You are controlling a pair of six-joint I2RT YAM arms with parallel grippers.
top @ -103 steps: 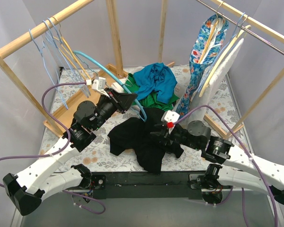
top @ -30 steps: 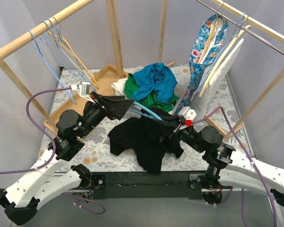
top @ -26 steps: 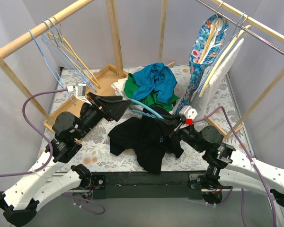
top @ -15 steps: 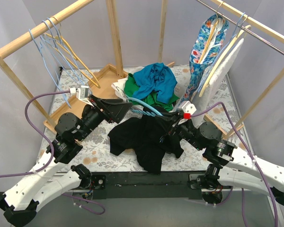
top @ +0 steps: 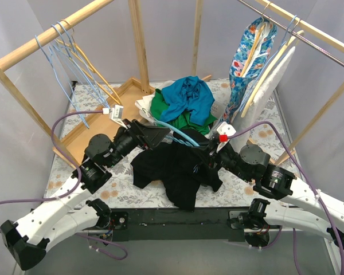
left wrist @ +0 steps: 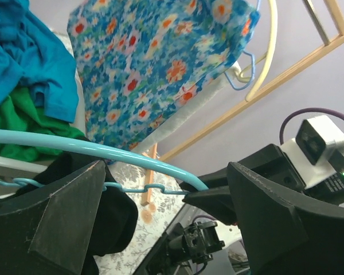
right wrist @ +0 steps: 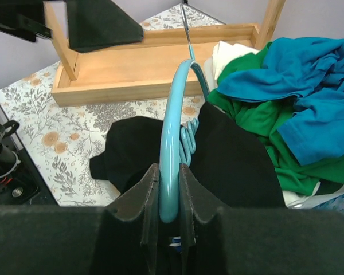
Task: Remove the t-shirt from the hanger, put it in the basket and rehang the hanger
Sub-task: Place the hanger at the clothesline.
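Floral-covered table (top: pixel 63 172), wooden rails at both sides. Black t-shirt (top: pixel 172 169): crumpled at centre of the frame, with a blue hanger (top: pixel 180 134) held above it. Right gripper (right wrist: pixel 169 189): clamped on the hanger's arm. Left gripper (left wrist: pixel 166 195): jaws spread wide, the hanger's bar crossing between them. Clothes pile (top: pixel 189 97), blue and green: upper centre. Wooden tray (top: pixel 97 123): left of the pile.

The gripper's fingers hide the lower part of the blue hanger (right wrist: pixel 172 132) at mid-frame, right wrist view; the left wrist view's left edge crops it.
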